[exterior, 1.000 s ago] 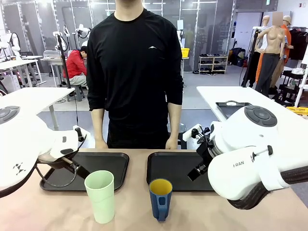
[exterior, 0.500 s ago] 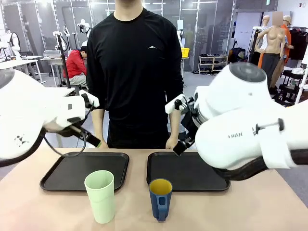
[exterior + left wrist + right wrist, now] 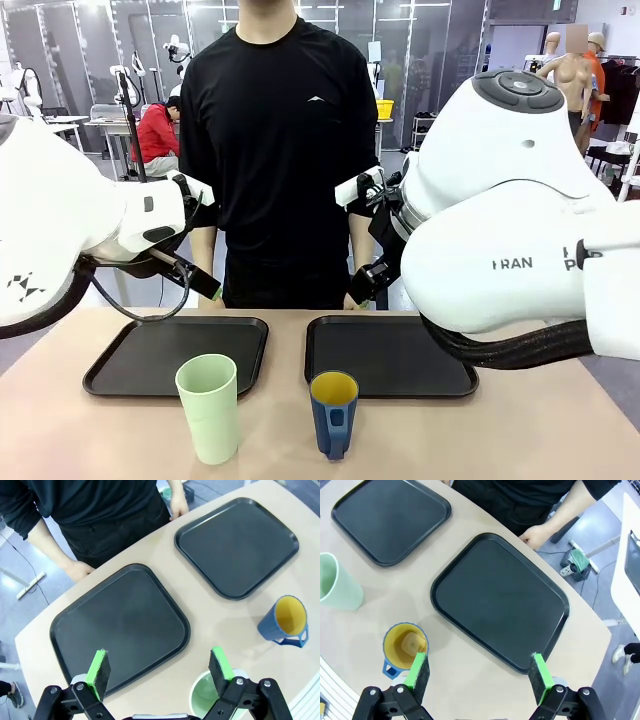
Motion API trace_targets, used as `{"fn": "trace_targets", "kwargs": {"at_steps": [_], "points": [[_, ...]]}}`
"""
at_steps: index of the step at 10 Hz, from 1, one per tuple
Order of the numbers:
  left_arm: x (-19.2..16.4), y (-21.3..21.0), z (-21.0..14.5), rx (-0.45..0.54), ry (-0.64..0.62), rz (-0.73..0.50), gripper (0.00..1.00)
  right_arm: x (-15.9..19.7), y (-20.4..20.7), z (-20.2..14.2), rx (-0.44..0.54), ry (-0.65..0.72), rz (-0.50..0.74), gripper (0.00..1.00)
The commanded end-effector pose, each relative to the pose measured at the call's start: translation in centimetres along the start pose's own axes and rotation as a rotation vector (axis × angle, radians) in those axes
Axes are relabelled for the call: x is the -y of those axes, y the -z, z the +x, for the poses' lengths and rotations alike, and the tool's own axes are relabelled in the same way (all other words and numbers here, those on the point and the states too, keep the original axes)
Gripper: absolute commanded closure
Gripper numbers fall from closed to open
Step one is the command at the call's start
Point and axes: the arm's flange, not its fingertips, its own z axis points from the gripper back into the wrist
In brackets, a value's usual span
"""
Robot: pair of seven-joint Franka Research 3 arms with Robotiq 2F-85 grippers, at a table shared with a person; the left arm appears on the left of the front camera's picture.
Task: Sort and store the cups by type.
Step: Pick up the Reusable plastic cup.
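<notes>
Front view: tumbler (image 3: 209, 408) and mug (image 3: 333, 412) stand outside two trays (image 3: 178, 355) (image 3: 390, 355); left gripper (image 3: 159, 660) and right gripper (image 3: 478, 662) gape empty.

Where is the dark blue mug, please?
Front view: the dark blue mug stands by the right black tray's near edge, right of the mint-green tumbler.

Tumbler (image 3: 208, 408) pale mint-green; mug (image 3: 333, 415) dark blue, yellow inside; trays (image 3: 150, 356) black, seemingly plain; tabletop (image 3: 520, 440) beige.
</notes>
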Motion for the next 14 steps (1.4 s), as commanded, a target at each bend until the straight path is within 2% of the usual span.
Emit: {"fn": "trace_targets", "kwargs": {"at_steps": [1,2,5,6,7,10,11,14], "points": [[-0.3,0.0,-0.4,-0.002,0.036,0.020,0.00,0.1,-0.1,0.0,0.003,-0.006,0.013,0.00],[0.0,0.0,0.0,0.000,0.000,0.000,0.00,0.1,-0.1,0.0,0.003,-0.006,0.013,0.00],[-0.1,0.0,-0.1,-0.001,0.004,0.001,0.00,0.1,-0.1,0.0,0.003,-0.006,0.013,0.00],[-0.2,1.7,0.4,-0.046,0.009,-0.010,0.00,0.1,-0.1,0.0,0.003,-0.006,0.013,0.00],[-0.9,3.1,0.4,-0.089,0.004,0.029,0.00,-0.1,0.0,0.0,0.000,-0.002,0.000,0.00],[-6.4,4.9,-1.3,-0.106,-0.177,0.067,0.00,5.5,1.3,-1.5,0.003,0.195,-0.046,0.00],[-9.2,6.1,-2.1,-0.109,-0.239,0.126,0.00,7.9,2.3,-2.2,0.002,0.255,-0.041,0.00],[-15.8,9.6,-5.0,-0.124,-0.358,0.190,0.00,14.9,6.5,-4.1,-0.015,0.371,0.036,0.00]]}}
